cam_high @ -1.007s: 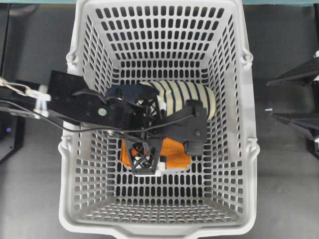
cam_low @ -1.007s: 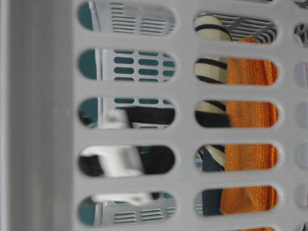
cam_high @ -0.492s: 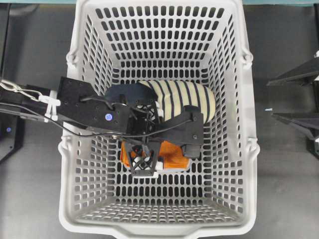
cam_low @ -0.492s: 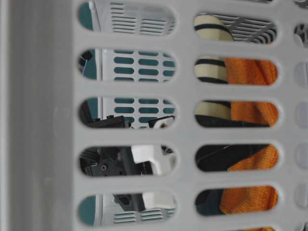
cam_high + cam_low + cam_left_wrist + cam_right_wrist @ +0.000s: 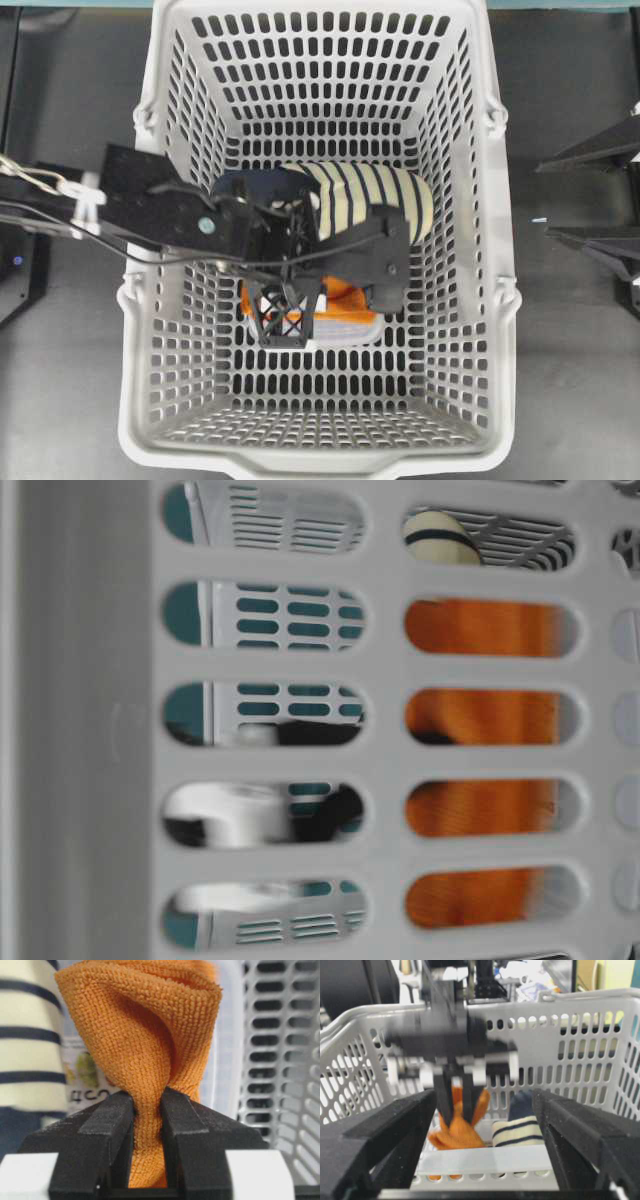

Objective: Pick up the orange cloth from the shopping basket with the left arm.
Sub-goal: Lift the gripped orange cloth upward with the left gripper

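Observation:
The orange cloth (image 5: 346,294) lies bunched inside the light-grey shopping basket (image 5: 500,180), mostly hidden under my left arm. In the left wrist view my left gripper (image 5: 147,1097) is shut on a pinched fold of the orange cloth (image 5: 145,1035), which stands up between the black fingers (image 5: 107,1115). The right wrist view shows that gripper (image 5: 454,1110) from the side, with the cloth (image 5: 457,1135) hanging from it just above the basket floor. Outside the basket at the right my right gripper (image 5: 545,198) stands open, holding nothing.
A rolled cream cloth with dark stripes (image 5: 375,200) lies right behind the orange one. A clear plastic package (image 5: 345,330) sits under the orange cloth. The basket's slotted walls (image 5: 90,730) close in on all sides.
My left gripper has shut on the orange cloth, gathering it into a bunch between the fingers. The cloth is blurred and shifted in the table-level view. The right arm has not moved.

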Available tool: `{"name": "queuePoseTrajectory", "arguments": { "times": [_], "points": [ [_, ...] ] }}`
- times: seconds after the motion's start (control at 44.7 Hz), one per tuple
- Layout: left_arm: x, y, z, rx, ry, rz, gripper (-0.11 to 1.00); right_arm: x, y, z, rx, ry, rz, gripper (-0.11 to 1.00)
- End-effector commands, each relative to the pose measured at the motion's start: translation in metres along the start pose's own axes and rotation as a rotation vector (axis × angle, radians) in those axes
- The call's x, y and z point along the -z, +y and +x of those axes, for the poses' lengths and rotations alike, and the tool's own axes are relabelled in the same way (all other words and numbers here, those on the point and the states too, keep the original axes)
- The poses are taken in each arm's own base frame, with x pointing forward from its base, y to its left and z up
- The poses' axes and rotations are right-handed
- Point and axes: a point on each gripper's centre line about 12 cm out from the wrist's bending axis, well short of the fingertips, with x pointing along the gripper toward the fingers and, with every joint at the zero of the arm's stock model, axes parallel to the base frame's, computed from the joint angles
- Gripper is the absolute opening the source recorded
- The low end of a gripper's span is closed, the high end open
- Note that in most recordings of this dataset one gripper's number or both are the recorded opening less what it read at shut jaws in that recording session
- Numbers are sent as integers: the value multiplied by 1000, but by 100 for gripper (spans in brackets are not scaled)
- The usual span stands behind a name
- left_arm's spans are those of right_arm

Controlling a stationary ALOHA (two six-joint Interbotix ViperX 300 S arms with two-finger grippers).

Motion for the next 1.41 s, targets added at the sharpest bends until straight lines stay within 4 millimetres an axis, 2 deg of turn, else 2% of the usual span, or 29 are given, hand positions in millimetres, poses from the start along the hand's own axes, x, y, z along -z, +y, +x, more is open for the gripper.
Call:
{"name": "queuePoseTrajectory", "arguments": {
  "times": [0.0,0.201,0.336,0.425,1.387],
  "points": [
    [-28,-2,-51,4,-84,5,13,-3,0,1,0,-11,2,74],
    [-58,-2,-126,2,-115,-5,13,-4,1,0,-2,-17,2,74],
    [-70,-2,-161,3,-134,-11,13,-5,0,-1,-1,-21,2,74],
    [-72,-2,-174,2,-128,-13,13,-6,0,-1,-1,-23,0,74],
    [-70,0,-173,-2,-92,-19,13,-8,1,-3,-3,-37,2,74]
  ]
}}
